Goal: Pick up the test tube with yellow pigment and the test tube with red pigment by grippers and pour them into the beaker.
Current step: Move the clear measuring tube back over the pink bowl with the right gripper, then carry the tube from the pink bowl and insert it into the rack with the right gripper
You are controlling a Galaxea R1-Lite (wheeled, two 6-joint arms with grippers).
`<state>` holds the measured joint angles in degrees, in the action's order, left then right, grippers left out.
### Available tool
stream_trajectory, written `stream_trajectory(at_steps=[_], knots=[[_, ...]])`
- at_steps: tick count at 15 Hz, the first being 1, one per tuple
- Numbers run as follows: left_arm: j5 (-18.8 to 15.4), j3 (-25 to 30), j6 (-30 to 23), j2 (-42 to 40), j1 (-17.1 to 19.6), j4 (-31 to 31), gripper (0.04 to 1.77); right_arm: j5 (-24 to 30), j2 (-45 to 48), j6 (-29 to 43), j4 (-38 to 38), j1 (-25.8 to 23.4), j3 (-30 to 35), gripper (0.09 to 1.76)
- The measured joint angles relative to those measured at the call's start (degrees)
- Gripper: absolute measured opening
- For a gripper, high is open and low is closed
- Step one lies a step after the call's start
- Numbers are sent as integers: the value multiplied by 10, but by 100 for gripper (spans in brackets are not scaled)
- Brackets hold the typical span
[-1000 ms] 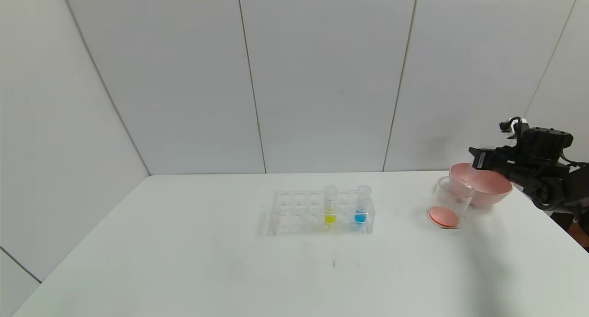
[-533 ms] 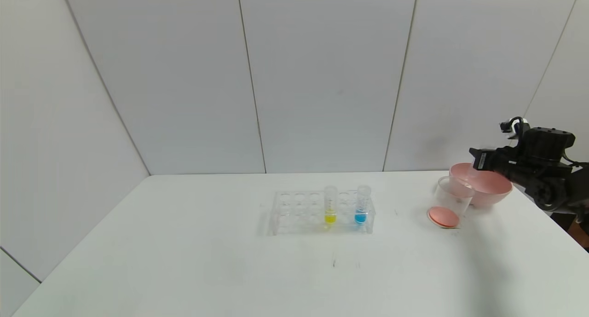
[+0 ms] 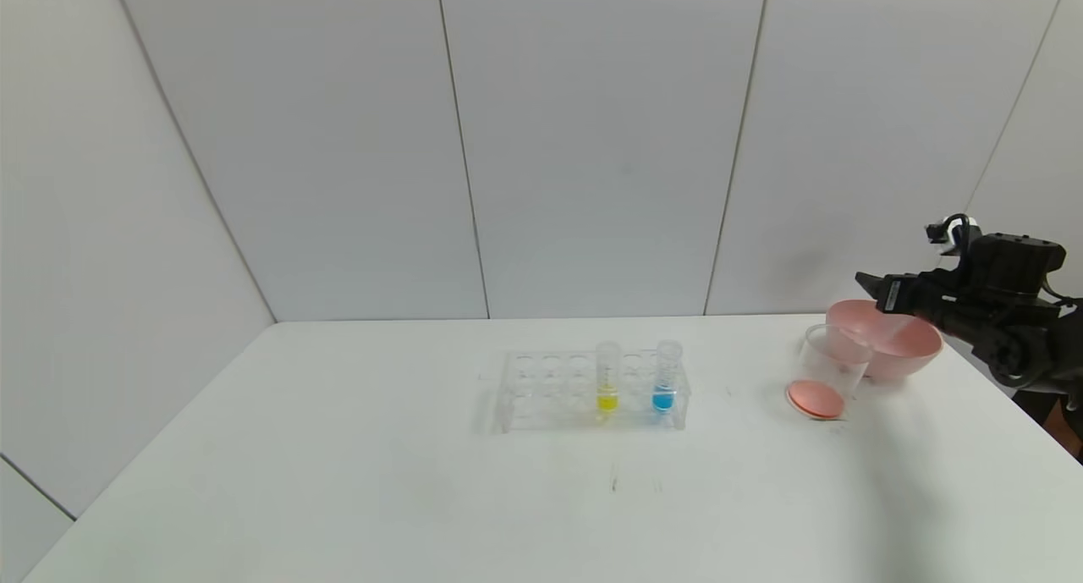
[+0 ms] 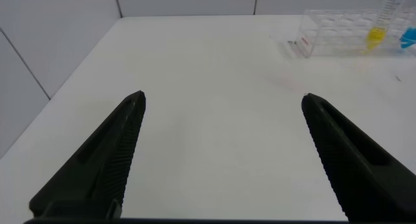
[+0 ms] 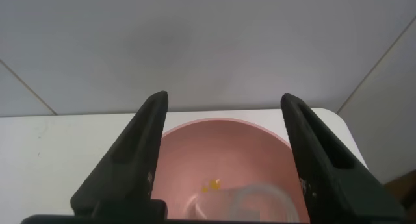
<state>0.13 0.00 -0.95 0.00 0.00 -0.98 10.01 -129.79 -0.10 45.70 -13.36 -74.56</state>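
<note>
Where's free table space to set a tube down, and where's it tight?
Free: the wide near strip of the table in front of the rack, plus the whole left side. Tight: the right rear corner, where beaker, pink bowl and right gripper cluster.

R arm up at far right, L arm parked up too.

R hand (image 3: 876,285) sits at the right edge of head view, raised off the bench, wrist roughly level, fingers pointing toward the robot's left; small white-grey block w/ cable on top of the wrist. From its own wrist cam the two black fingers (image 5: 127,165) are spread wide apart, nothing between them. L arm doesn't show in head view; its wrist cam shows the L hand (image 4: 224,152) well above the bench, both tapered black fingers (image 4: 97,165) spread wide, nothing gripped.
</note>
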Motion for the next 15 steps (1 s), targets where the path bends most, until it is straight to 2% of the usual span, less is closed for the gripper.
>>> stream_trajectory(at_steps=[3, 8, 11, 15], knots=[[0, 0, 0, 0, 0, 0, 172, -1, 0, -3, 6, 1, 0, 141], [0, 0, 0, 0, 0, 0, 172, -8, 18, -23, -1, 10, 5, 155], [0, 0, 0, 0, 0, 0, 172, -66, 46, -22, -41, 34, 4, 160], [0, 0, 0, 0, 0, 0, 172, -91, 85, -19, -48, 62, 8, 164]])
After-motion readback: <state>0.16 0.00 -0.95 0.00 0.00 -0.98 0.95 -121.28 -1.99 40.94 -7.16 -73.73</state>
